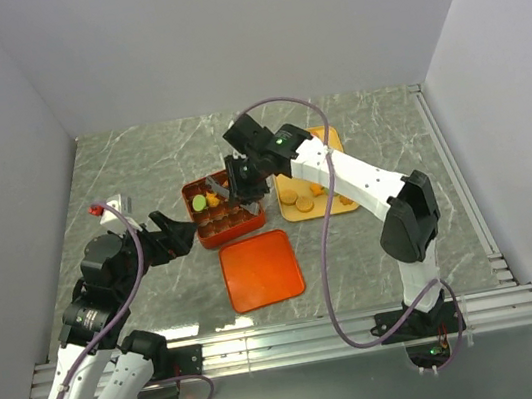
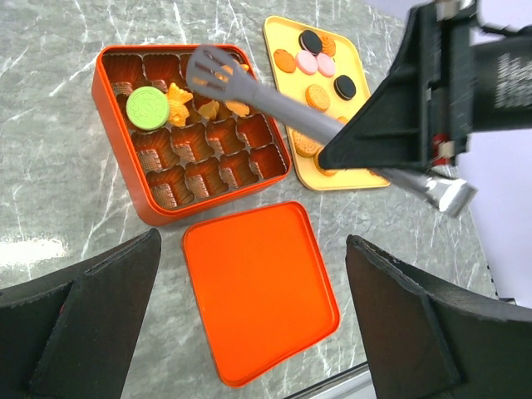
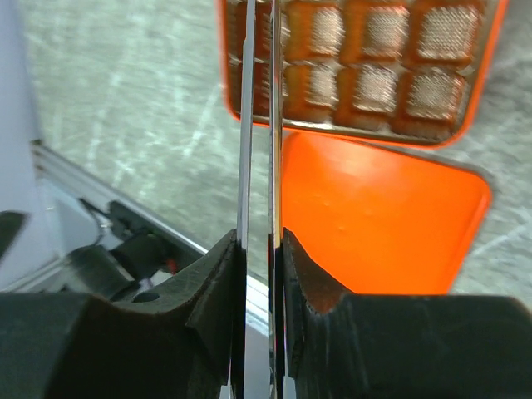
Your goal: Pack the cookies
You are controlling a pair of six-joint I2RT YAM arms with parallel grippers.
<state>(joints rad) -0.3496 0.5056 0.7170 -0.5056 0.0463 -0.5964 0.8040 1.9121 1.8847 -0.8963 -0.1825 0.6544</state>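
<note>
Now right arm (image 1: 360,183) outstretched over box (image 2: 204,179), right claw (image 3: 259,243) pinching apparent tongs (image 2: 274,104).

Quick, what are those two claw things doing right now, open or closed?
Left tool: open, holding nothing.
Right tool: closed on grey slotted metal tongs.
</note>
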